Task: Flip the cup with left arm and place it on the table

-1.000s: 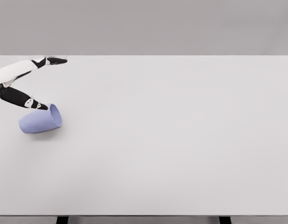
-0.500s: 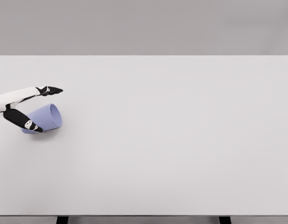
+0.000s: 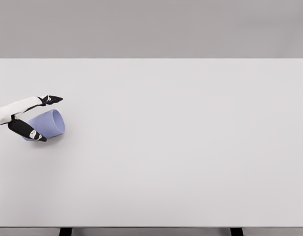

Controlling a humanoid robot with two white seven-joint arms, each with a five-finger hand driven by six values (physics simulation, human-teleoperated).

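Observation:
A pale blue cup (image 3: 49,123) lies on its side near the left edge of the white table (image 3: 180,147), with its mouth facing right. My left hand (image 3: 52,119) reaches in from the left edge and straddles the cup. One white, black-tipped finger (image 3: 49,100) stretches just above the cup without touching it. The black thumb (image 3: 29,131) crosses in front of the cup's lower left end, hiding its base. The hand is open and not clamped on the cup. My right arm does not show.
The table's left edge runs close to the cup and the hand. Black table legs (image 3: 66,231) show below the front edge.
The left hand has dropped from the far side of the table down around the cup, and its finger and thumb have drawn closer together. The cup has stayed in place.

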